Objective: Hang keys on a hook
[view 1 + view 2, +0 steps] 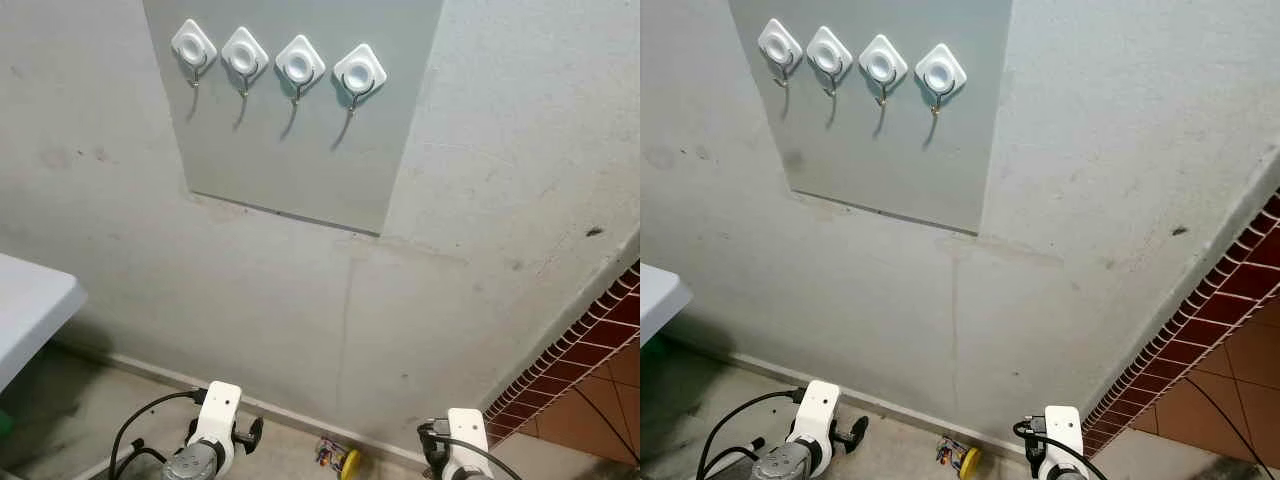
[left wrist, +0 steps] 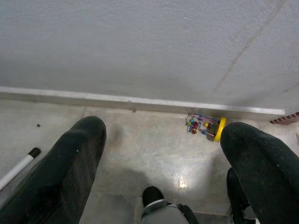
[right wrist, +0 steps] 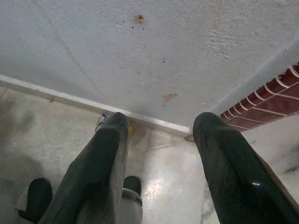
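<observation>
Keys on floor, hooks bare.
Keys (image 1: 336,456) lying by the wall base, under four hooks (image 1: 277,62); left tool (image 2: 159,154) and right tool (image 3: 161,154) hanging low, both spread wide, empty.

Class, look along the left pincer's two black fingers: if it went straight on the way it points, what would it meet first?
Probably the bare floor just before the wall, left of the keys; depth is unclear. The left pincer is open and empty.
</observation>
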{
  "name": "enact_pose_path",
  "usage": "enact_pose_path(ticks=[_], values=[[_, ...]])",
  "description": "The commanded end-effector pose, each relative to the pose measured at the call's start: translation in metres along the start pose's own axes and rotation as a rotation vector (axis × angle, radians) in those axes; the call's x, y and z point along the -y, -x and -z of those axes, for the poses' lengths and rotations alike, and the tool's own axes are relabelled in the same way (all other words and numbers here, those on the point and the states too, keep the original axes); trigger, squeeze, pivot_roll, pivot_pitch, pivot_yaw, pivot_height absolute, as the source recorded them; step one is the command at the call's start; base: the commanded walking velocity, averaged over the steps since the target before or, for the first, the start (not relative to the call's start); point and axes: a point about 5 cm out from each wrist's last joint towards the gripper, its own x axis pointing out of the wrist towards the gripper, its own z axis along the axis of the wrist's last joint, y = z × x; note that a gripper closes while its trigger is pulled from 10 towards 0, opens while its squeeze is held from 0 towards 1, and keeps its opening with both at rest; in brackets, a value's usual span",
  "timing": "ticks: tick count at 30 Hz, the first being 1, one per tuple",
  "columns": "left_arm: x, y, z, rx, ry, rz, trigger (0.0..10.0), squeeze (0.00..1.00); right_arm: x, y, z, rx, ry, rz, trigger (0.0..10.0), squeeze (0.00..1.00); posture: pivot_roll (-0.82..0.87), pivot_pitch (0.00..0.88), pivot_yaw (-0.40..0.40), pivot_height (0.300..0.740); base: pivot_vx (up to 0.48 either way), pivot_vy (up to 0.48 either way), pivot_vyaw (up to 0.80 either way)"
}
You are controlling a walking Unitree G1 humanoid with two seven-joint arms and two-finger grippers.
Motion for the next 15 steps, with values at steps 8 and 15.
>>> enact_pose_path(ticks=[8, 15], values=[[-0.0006, -0.0016, -0.0049, 0.008, -0.003, 0.006, 10.0, 0.00, -0.0003, 0.0010, 0.0030, -0.010, -0.006, 0.004, 10.0, 0.00, 0.04, 0.000, -0.024, 0.692, 0.000, 0.000, 0.00], [-0.0008, -0.0024, -0.0070, 0.009, 0.011, 0.010, 10.0, 0.00, -0.0024, -0.0001, 0.0010, -0.006, -0.015, 0.003, 10.0, 0.00, 0.04, 0.000, -0.017, 0.692, 0.000, 0.000, 0.00]])
